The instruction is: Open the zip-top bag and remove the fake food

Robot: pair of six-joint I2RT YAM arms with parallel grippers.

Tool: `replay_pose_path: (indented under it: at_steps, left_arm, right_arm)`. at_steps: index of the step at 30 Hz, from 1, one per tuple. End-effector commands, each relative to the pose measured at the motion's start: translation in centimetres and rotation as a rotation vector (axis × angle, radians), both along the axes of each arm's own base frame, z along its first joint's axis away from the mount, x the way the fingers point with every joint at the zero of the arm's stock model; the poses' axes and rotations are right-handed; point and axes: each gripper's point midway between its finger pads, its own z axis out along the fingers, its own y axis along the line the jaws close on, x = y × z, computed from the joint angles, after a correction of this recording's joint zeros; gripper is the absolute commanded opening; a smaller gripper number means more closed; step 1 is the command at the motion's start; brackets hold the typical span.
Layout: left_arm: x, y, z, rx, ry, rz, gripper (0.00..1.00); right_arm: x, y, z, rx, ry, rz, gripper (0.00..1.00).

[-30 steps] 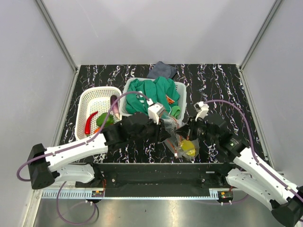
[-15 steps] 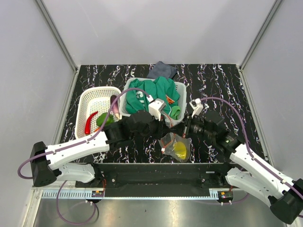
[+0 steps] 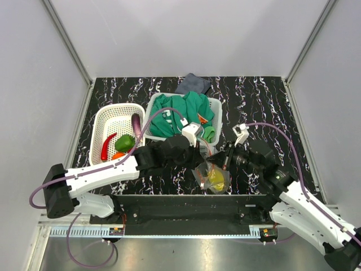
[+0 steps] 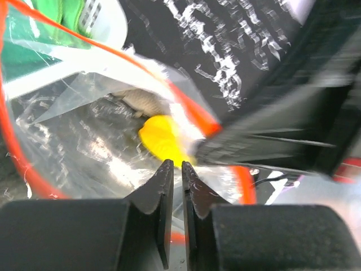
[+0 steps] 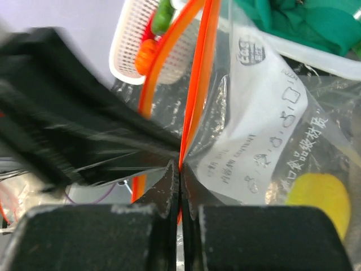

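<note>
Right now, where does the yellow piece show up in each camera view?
Top: yellow piece low centre, inside the bag.
Left wrist: yellow piece mid-frame, just above the left tool tips.
Right wrist: yellow piece bottom right, behind the printed plastic.
Shared landmark: the orange zip strip, visible in all three.

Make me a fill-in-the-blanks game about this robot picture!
The toy piece inside the zip-top bag is ____. The long chili in the white basket is ____. The cloth in the other basket is ____. The right hand is shut on the zip-top ____.
Missing words: yellow, red, green, bag.
</note>
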Motion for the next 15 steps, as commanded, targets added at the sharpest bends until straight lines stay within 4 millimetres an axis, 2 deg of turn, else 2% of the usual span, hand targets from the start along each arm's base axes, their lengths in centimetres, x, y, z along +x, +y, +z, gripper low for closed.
replay_pose_path:
  at_steps: [1, 5, 8, 10, 11, 12, 14, 15]
  left_arm:
    - [0.9, -0.6, 0.0, 0.010, -0.006, 0.029, 0.13]
    - [1.0, -0.4, -0.2, 0.024, -0.006, 0.041, 0.13]
    - [1.1, 0.1, -0.1, 0.032, -0.015, 0.054, 0.13]
    - [1.2, 0.8, -0.1, 0.049, -0.021, 0.071, 0.13]
    - [1.2, 1.0, 0.1, 0.051, -0.026, 0.077, 0.13]
    - [1.4, 1.7, 0.4, 0.051, -0.036, 0.094, 0.13]
    - [1.4, 2.3, 0.6, 0.049, -0.044, 0.114, 0.13]
    - [1.6, 2.9, 1.3, 0.024, -0.057, 0.142, 0.13]
  right_arm:
    - [-0.6, -0.2, 3.1, 0.083, -0.081, 0.000, 0.00]
    - [-0.7, 0.3, 2.9, 0.081, -0.070, 0.032, 0.00]
    - [-0.5, 1.1, 3.7, 0.105, -0.083, 0.061, 0.00]
    - [-0.1, 2.0, 4.5, 0.133, -0.093, 0.083, 0.00]
    - [0.0, 2.6, 4.2, 0.136, -0.074, 0.109, 0.00]
    - [0.3, 3.2, 5.6, 0.181, -0.113, 0.124, 0.00]
    - [0.6, 4.2, 5.5, 0.215, -0.079, 0.151, 0.00]
    - [0.7, 4.6, 5.8, 0.231, -0.077, 0.163, 0.00]
